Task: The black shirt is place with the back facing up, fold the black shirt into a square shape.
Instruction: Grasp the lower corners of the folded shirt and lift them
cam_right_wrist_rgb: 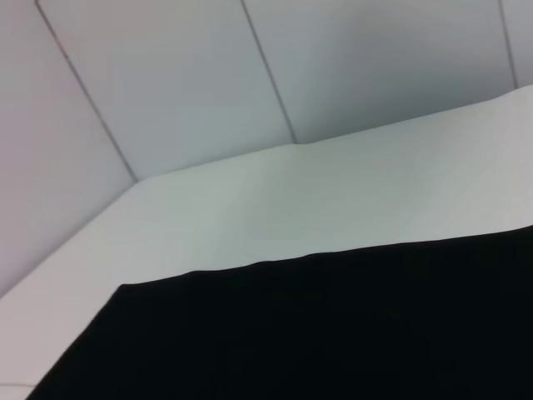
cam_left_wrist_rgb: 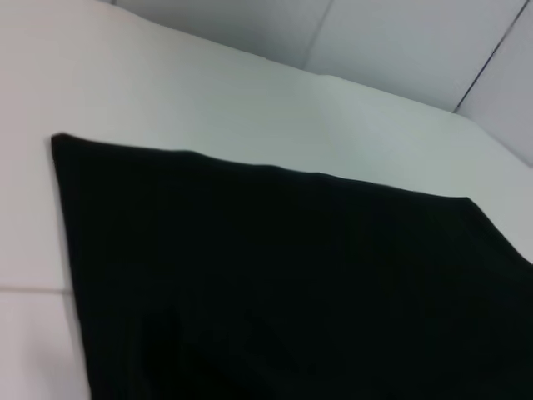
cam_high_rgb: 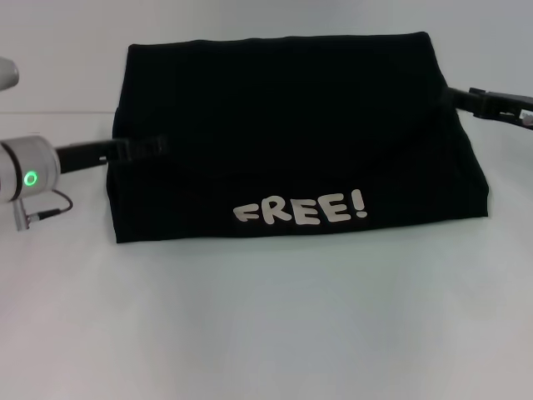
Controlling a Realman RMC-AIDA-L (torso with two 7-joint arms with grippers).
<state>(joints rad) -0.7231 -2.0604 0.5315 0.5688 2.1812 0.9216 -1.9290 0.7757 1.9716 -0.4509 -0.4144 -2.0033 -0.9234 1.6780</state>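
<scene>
On the white table (cam_high_rgb: 266, 333) before you, the black shirt (cam_high_rgb: 291, 133) lies folded with white "FREE!" lettering (cam_high_rgb: 300, 208) near its front edge, left gripper (cam_high_rgb: 154, 147) at its left edge, right gripper (cam_high_rgb: 456, 96) at its right edge, whether either grips the cloth you cannot tell.

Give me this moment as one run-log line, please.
black shirt: folded on white table, FREE! lettering up | left claw: at shirt's left edge | right claw: at right edge

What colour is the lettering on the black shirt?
White "FREE!" lettering on the black shirt, near its front edge; clearest in the head view.
</scene>
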